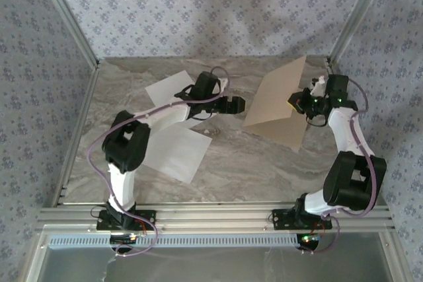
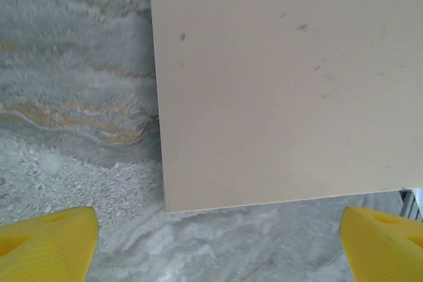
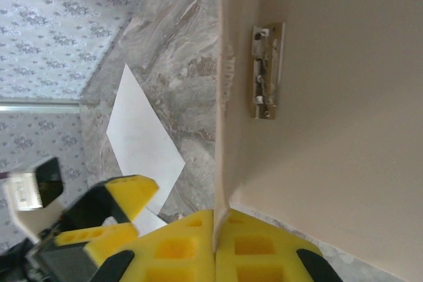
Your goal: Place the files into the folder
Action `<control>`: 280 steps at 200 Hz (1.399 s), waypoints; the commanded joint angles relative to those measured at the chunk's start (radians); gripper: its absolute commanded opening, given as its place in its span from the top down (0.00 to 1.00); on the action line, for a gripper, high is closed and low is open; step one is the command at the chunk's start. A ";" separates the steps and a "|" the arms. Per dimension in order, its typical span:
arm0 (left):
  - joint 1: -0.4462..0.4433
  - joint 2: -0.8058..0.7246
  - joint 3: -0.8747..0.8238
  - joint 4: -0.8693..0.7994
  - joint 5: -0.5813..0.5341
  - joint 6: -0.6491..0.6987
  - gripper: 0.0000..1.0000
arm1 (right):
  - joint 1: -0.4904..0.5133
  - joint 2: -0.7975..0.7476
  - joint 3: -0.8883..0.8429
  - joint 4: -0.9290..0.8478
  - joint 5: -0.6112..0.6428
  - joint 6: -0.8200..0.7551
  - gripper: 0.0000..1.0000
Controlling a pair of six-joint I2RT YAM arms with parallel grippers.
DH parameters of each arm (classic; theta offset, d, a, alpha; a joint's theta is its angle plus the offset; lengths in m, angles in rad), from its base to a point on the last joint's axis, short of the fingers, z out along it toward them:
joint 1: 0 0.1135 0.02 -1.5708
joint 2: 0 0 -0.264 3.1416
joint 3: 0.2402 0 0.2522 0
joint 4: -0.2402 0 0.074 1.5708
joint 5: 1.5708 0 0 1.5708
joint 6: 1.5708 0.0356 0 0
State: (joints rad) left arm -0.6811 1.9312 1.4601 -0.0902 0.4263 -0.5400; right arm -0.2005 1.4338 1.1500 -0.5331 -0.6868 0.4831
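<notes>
The tan folder [image 1: 276, 97] lies at the back right of the marble table, its upper cover raised off the lower one. My right gripper [image 1: 294, 103] is shut on the edge of that cover [image 3: 221, 130], beside the pale inside with its metal clip [image 3: 268, 70]. My left gripper [image 1: 236, 105] hovers open just left of the folder [image 2: 284, 84], with its yellow fingertips [image 2: 46, 242] spread over bare table near the folder's corner. One white file [image 1: 168, 87] lies under the left arm at the back. A second file [image 1: 177, 153] lies nearer the front, left of centre.
Aluminium frame posts and patterned cloth walls close in the table on three sides. The right wrist view takes in a white sheet [image 3: 142, 133] on the marble and the left gripper's yellow fingers [image 3: 99, 216]. Bare marble lies between the two arms.
</notes>
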 commanded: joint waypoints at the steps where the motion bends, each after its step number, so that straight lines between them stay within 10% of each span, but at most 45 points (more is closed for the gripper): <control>1: -0.002 -0.092 -0.049 -0.037 -0.043 0.038 0.06 | 0.025 -0.001 0.145 -0.295 0.020 -0.118 0.97; 56: -0.013 -0.174 -0.075 -0.203 -0.148 0.078 0.01 | 0.105 0.001 0.339 -0.621 0.173 -0.211 0.97; 151: -0.031 -0.339 -0.294 0.029 -0.119 0.060 0.00 | 0.347 0.056 0.394 -0.708 0.307 -0.219 0.90; 219: -0.032 -0.364 -0.320 0.088 -0.063 0.003 0.00 | 0.440 0.076 0.421 -0.603 0.189 -0.164 0.46; 280: -0.027 -0.422 -0.343 0.143 0.012 -0.069 0.00 | 0.451 0.026 0.326 -0.299 0.010 0.007 0.28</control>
State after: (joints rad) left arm -0.7090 1.5616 1.1328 -0.0380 0.3641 -0.5518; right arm 0.2459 1.4979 1.5188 -0.9852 -0.5625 0.3832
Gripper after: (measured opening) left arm 0.997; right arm 0.712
